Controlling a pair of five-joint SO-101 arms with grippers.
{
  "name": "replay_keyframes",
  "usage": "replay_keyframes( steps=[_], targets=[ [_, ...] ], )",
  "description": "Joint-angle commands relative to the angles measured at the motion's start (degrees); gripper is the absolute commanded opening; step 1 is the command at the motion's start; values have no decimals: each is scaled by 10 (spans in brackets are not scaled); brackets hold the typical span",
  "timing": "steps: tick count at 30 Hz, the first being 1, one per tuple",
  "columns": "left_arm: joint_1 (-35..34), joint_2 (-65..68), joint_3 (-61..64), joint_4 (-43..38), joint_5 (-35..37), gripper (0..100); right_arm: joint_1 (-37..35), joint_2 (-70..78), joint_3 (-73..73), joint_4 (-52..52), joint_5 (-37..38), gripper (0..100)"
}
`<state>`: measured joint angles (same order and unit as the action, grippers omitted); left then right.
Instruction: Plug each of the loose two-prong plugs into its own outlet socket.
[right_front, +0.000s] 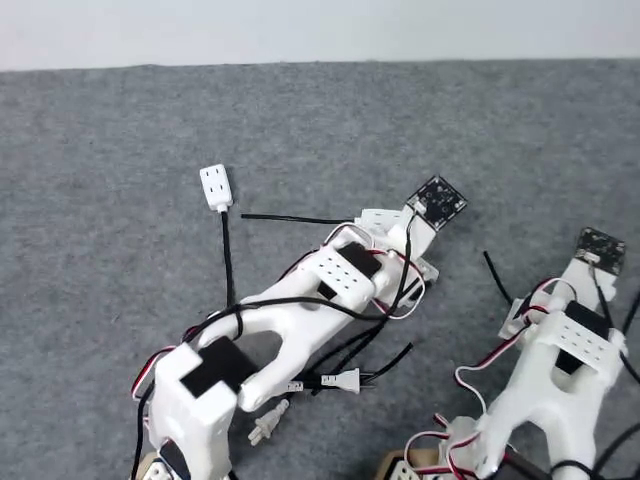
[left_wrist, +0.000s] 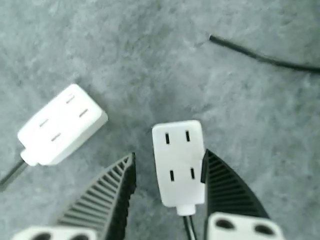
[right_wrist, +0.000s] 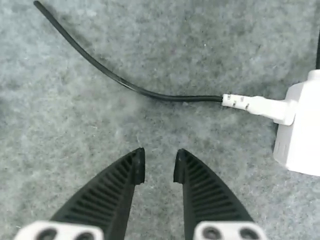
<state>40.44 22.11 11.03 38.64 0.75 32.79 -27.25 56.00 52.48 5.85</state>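
The grey felt surface (right_front: 100, 250) ends at a straight far edge against a pale wall (right_front: 300, 30). The broadest open stretch lies between that edge and the far socket (right_front: 215, 187), a white outlet block whose black cord (right_front: 228, 260) runs toward the near side and under the left arm (right_front: 300, 300). To the right of the far socket in the high view, a loose cord end (right_front: 290, 218) lies on the felt, and past it the left arm's wrist hangs over a second socket (left_wrist: 178, 162). The left gripper (left_wrist: 169, 156) straddles a third block with its fingers (left_wrist: 117, 192) part open: one is against or just beside one long side, and the other stands off the opposite side with felt showing between, so nothing is clamped. Nearer than the far socket, past the left arm, a loose plug (right_front: 345, 380) and a second loose plug (right_front: 265, 425) lie close together on the felt among black cords, both unplugged. The right arm (right_front: 560, 370) stands well to the right of the far socket. The right gripper (right_wrist: 159, 165) hovers over bare felt, its fingers nearly together with a narrow gap and nothing in it. Near it a white plug (right_wrist: 252, 105) on a black cord meets a white block (right_wrist: 302, 130); whether its prongs are seated cannot be told.
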Motion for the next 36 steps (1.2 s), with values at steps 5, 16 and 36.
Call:
replay_keyframes(
  steps=[5,16,36],
  targets=[
    [-14,72,-138,115,8,204,4,-19,0,-8,-2,107],
    [-18,279,-466,375,35,163,3,-19,5,-11,-1,108],
    [-100,158,-559,593,243,9,-9,-19,7,-12,-1,107]
  ],
)
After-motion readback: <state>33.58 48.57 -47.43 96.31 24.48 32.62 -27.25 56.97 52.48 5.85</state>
